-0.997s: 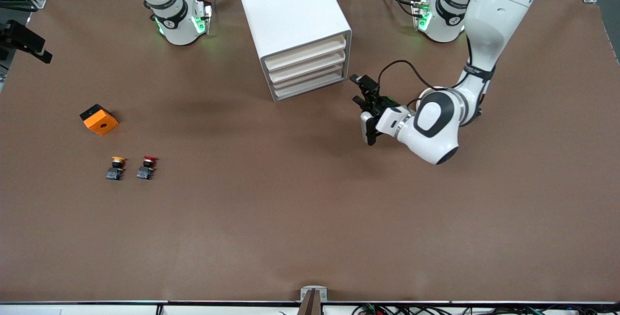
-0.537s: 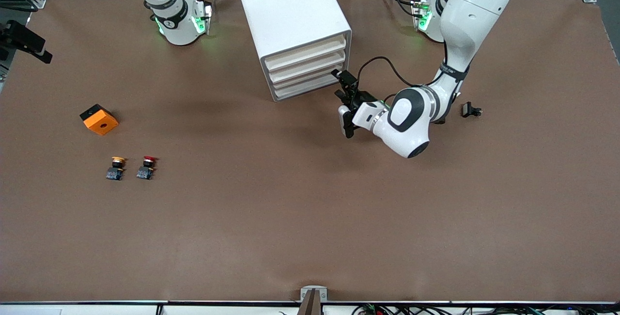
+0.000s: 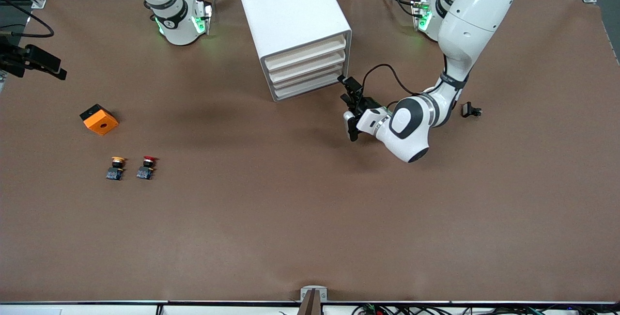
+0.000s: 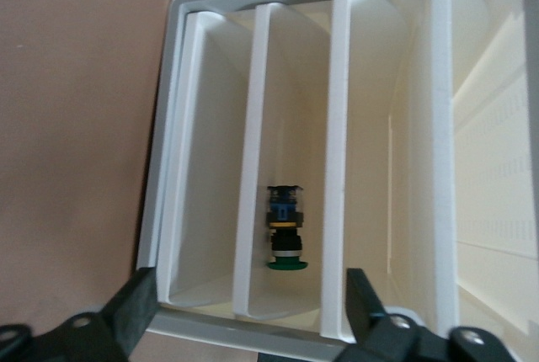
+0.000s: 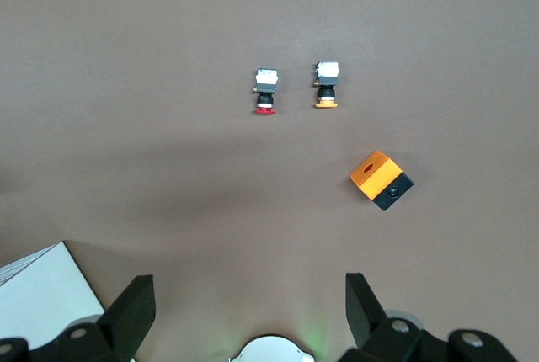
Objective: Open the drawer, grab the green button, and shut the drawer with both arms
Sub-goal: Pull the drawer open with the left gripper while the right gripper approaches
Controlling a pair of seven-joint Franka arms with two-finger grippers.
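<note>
Front view: left gripper (image 3: pixel 349 109) sits just off the cabinet's (image 3: pixel 290 19) lower front corner, centre-right of frame, fingers spread wide, gripping nothing, touching nothing I can confirm. The cabinet front shows open compartments split by shelves, not drawers. Left wrist view: green button (image 4: pixel 286 227) lies inside a cabinet compartment, lower centre of frame, cap toward the bottom of the frame, between the two black fingertips (image 4: pixel 135 303) but clear of them. Right gripper (image 5: pixel 244 311) seen in its wrist view and at the front view's left edge, fingers apart, empty, arm waiting. Red button (image 3: pixel 147 167), yellow button (image 3: pixel 116 167) and orange block (image 3: pixel 99 118) at frame left.
</note>
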